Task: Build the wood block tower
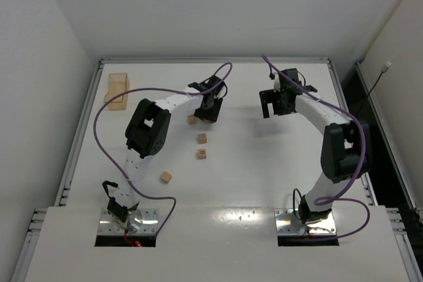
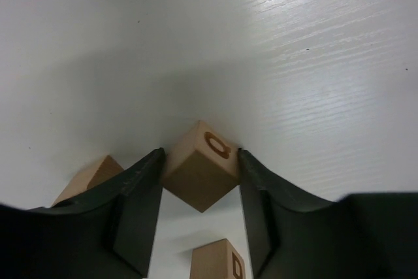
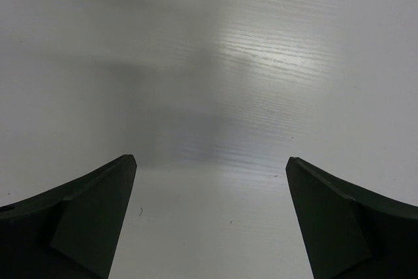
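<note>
Left claw [image 2: 200,154] clamps a tan wooden cube [image 2: 199,178] between its fingers, the cube tilted onto a corner over the white bench [image 2: 294,44]. Other loose cubes [image 1: 202,138] lie scattered close by, trailing back toward the left arm's base. Right claw [image 3: 210,161] hangs with its fingers wide apart, holding nothing. A pale box [image 1: 117,90] sits at the far left corner.
</note>
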Tool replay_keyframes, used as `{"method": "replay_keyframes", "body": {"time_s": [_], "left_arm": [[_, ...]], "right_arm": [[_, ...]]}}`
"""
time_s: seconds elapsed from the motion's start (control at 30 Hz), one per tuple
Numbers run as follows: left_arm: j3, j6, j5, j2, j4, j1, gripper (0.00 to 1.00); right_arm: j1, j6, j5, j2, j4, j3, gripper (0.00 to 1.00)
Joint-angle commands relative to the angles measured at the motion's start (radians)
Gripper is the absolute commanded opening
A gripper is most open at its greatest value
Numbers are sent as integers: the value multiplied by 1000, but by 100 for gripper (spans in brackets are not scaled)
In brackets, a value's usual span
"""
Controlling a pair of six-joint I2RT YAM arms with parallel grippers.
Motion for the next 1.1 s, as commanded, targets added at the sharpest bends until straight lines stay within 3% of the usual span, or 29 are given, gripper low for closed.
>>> {"method": "replay_keyframes", "body": {"time_s": [0.0, 0.1, 0.13, 0.17, 0.3, 0.47, 0.57, 0.8, 1.07], "left_arm": [[17, 33, 37, 32, -10, 22, 41], [28, 48, 81, 42, -1, 32, 20], [28, 57, 81, 42, -1, 32, 3], [28, 57, 81, 42, -1, 32, 0], [-39, 68, 92, -25, 10, 32, 0], [-108, 82, -6, -239, 42, 32, 0], [-108, 93, -44, -290, 42, 74, 0], [-47, 114, -6, -214, 10, 192, 0], [2, 114, 55, -100, -8, 230, 0]], "right_arm": [[-6, -3, -22, 8, 9, 11, 97], [-6, -3, -22, 8, 9, 11, 97], [-6, -3, -22, 8, 9, 11, 97], [-6, -3, -22, 8, 9, 11, 97], [-6, -12, -22, 8, 9, 11, 97], [-6, -12, -22, -12, 18, -9, 97], [4, -12, -22, -12, 18, -9, 97], [4, -12, -35, 18, 9, 10, 97], [4, -12, -35, 18, 9, 10, 97]]}}
